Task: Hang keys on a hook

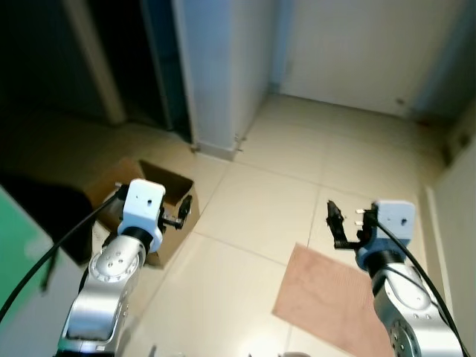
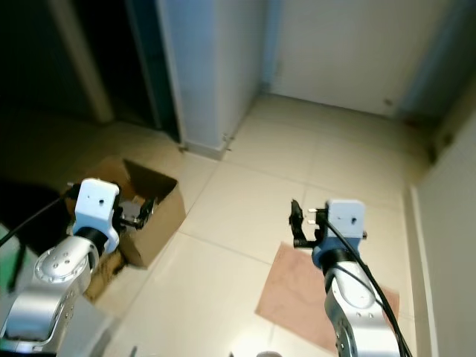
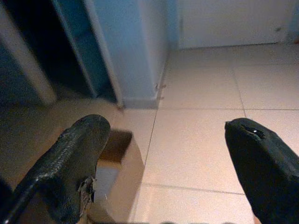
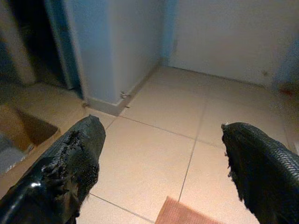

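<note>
My left gripper (image 1: 184, 210) is held out over an open cardboard box (image 1: 165, 195), its two black fingers (image 3: 70, 163) spread wide with nothing between them. My right gripper (image 1: 336, 222) is raised above the tiled floor near a pink mat (image 1: 335, 301), and its fingers (image 4: 70, 168) are also open and empty. I see no keys and no hook in any view.
A white wall corner (image 1: 216, 74) juts out ahead, with a dark doorway (image 1: 89, 52) to its left. Pale floor tiles (image 1: 312, 149) run to a white wall at the back. A white wall stands at the right.
</note>
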Tool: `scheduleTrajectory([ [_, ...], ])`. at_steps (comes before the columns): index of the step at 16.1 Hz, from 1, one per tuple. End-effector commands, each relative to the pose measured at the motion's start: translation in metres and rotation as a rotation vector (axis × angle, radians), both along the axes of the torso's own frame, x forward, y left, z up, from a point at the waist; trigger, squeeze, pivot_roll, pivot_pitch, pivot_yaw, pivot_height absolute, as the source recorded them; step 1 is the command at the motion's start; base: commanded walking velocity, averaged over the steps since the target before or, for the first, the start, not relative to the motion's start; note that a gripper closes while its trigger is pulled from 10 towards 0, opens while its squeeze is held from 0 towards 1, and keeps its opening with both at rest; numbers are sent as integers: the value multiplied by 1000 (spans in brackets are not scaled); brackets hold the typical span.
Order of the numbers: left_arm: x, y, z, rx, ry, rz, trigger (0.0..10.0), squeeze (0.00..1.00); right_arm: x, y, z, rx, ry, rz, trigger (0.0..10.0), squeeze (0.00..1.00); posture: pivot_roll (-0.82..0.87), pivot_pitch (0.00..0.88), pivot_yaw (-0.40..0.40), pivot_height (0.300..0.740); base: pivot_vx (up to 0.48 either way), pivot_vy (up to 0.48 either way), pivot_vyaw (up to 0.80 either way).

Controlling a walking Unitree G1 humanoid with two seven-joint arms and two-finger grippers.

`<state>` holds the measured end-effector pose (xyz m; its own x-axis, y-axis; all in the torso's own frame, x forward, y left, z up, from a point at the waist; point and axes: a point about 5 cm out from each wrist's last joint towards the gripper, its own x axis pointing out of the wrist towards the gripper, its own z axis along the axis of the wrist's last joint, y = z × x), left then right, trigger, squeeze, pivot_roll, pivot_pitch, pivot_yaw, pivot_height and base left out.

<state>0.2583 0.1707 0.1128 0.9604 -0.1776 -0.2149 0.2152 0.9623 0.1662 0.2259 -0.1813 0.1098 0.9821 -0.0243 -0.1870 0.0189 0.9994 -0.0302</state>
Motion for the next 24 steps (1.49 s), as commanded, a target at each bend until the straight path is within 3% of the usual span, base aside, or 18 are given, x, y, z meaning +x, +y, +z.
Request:
scheduleTrajectory([
  [1, 0, -3, 2, 11, -1, -4, 10000, 0, 1, 0, 3, 5, -13, 4, 10000, 1000, -178, 0, 26, 732, 0, 0, 800],
  [4, 3, -2, 5, 12, -47, 10, 10000, 0, 1, 3, 1, 28, 4, 12, 10000, 1000, -174, 0, 27, 732, 0, 0, 800],
  [5, 4, -1, 6, 34, -67, 21, 10000, 59, 1, 4, 0, 23, 11, 18, 10000, 1000, -174, 0, 27, 732, 0, 0, 800],
  [6, 5, 0, 6, 59, -80, 26, 10000, 294, 0, 5, -2, 29, 17, 13, 10000, 1000, -173, 0, 33, 732, 0, 0, 800],
  [11, 11, -1, 8, 77, -103, 23, 10000, 267, -1, 4, -3, 26, 15, 9, 10000, 1000, -187, 0, 52, 732, 0, 0, 800],
  [13, 11, -4, 4, 69, -48, -49, 10000, 184, -1, 2, -3, 40, 9, -9, 10000, 1000, -195, 0, 63, 732, 0, 0, 800],
  [14, 11, -7, 7, -16, -57, -71, 10000, 153, -1, -1, -4, 18, 17, -30, 10000, 1000, -196, 0, 65, 732, 0, 0, 800],
  [15, 12, -6, 5, -39, -22, -67, 10000, 133, 0, -4, -4, 24, 19, -55, 10000, 1000, -196, 0, 65, 732, 0, 0, 800],
  [17, 13, -5, 3, -88, 3, -50, 10000, 0, 0, -4, -5, 39, 33, -58, 10000, 1000, -193, 0, 62, 732, 0, 0, 800],
  [19, 14, -2, 7, -57, -34, -19, 10000, 0, 1, -6, -7, -9, 32, -59, 10000, 1000, -188, 0, 53, 732, 0, 0, 800],
  [23, 16, 0, 7, -8, -42, 7, 10000, 0, 3, -4, -4, 17, 19, -38, 10000, 1000, -194, 0, 50, 732, 0, 0, 800],
  [24, 17, 0, 6, 4, -44, 15, 10000, 0, 3, -9, -5, -42, 30, -71, 10000, 1000, -198, 0, 50, 732, 0, 0, 800],
])
